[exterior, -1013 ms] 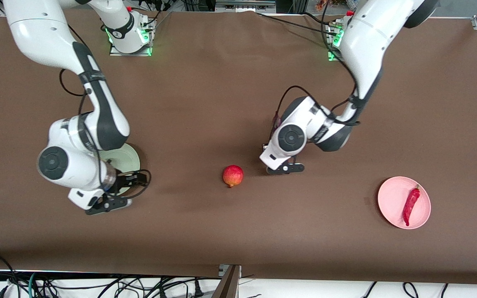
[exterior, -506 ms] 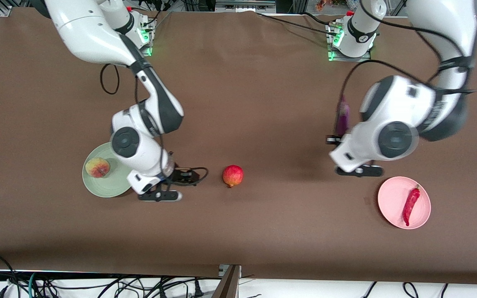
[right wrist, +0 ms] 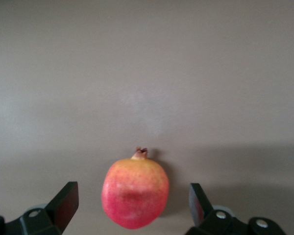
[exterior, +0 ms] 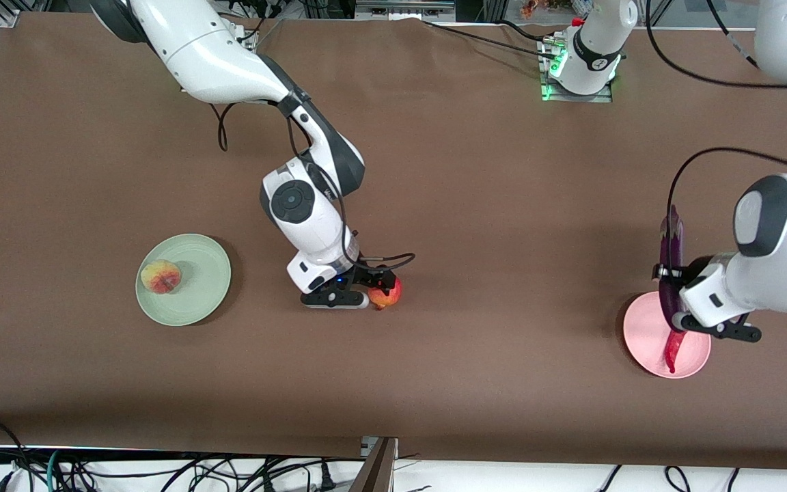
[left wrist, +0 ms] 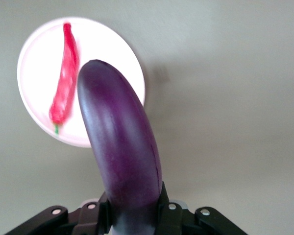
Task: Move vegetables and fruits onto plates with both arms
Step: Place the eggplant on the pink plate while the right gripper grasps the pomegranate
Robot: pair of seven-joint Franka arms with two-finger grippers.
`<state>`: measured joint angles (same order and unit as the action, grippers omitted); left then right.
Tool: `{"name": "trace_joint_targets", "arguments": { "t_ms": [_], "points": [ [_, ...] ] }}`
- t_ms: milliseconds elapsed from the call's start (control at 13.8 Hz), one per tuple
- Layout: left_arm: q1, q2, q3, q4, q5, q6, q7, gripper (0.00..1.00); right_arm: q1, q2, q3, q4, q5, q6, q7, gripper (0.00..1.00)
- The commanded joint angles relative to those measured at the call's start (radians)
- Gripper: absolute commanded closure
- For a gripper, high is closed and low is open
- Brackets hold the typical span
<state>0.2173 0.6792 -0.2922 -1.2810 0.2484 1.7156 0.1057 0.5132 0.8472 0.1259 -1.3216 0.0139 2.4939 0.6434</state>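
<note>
The purple eggplant [exterior: 671,263] hangs over the pink plate [exterior: 639,328], and my left gripper [exterior: 675,311] is shut on it. In the left wrist view the eggplant [left wrist: 120,147] sits clamped in that gripper [left wrist: 133,215], above the plate [left wrist: 36,58] and the red chili [left wrist: 63,83]. The chili [exterior: 671,350] lies on the pink plate. My right gripper [exterior: 374,292] is open and low over the red fruit [exterior: 389,294], which lies on the table below its fingers [right wrist: 64,201]. The fruit [right wrist: 135,192] touches neither finger. The peach [exterior: 160,276] rests on the green plate [exterior: 202,287].
The brown table cloth [exterior: 503,205] runs between the two plates. The arm bases [exterior: 581,61] stand at the table edge farthest from the front camera. Loose cables [exterior: 161,471] hang below the edge nearest to it.
The right arm has swung from the green plate, where the peach now lies uncovered, to the red fruit. The left arm has carried the eggplant from mid-table to over the pink plate.
</note>
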Motion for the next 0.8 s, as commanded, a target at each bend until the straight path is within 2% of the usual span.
{"name": "trace_joint_targets", "arguments": {
  "t_ms": [0,145,289,434,506,579,651,723],
  "points": [
    [-0.023,0.100,0.017,0.029,0.113,0.123,0.054,0.96,0.025,0.033,-0.014,0.007,-0.012,0.062,0.018,0.00],
    [-0.036,0.176,0.085,0.051,0.161,0.188,0.087,0.96,0.034,0.050,-0.014,0.007,-0.015,0.085,0.018,0.00],
    [-0.041,0.226,0.093,0.091,0.172,0.228,0.098,0.96,0.041,0.065,-0.017,0.007,-0.037,0.103,0.018,0.00],
    [-0.049,0.237,0.103,0.083,0.227,0.228,0.103,0.95,0.042,0.082,-0.019,0.007,-0.060,0.123,0.016,0.00],
    [-0.050,0.246,0.103,0.081,0.247,0.228,0.103,0.91,0.044,0.092,-0.019,0.007,-0.061,0.140,0.016,0.00],
    [-0.050,0.247,0.103,0.080,0.247,0.228,0.103,0.69,0.050,0.095,-0.019,0.007,-0.063,0.149,0.016,0.00],
    [-0.050,0.247,0.103,0.078,0.247,0.228,0.100,0.18,0.053,0.102,-0.022,0.007,-0.063,0.154,0.016,0.00],
    [-0.058,0.241,0.103,0.078,0.247,0.228,0.103,0.00,0.054,0.107,-0.022,0.007,-0.065,0.164,0.016,0.00]
  ]
}}
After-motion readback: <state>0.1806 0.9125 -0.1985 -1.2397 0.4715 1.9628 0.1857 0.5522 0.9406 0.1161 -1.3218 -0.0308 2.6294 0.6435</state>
